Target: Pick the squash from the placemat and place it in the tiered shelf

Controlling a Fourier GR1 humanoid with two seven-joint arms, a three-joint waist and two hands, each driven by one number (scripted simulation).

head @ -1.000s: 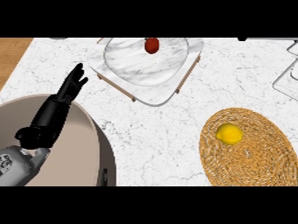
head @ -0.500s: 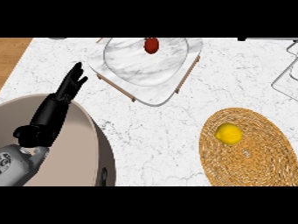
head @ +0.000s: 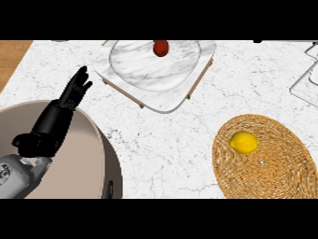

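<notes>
left hand [head: 63,105] fingers straight, apart, holding nothing | squash [head: 244,141] on placemat [head: 285,172], well right of hand | tiered shelf [head: 182,91] up-right, possibly holding a red item [head: 161,47]

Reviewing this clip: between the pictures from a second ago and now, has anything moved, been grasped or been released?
Nothing visibly changed. The left hand rests open at the left, fingers up, holding nothing; the yellow squash lies on the woven placemat, and the tiered shelf with a small red item on it is where it was.

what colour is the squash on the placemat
Yellow; the squash shows plainly on the woven placemat in the head view.
</notes>
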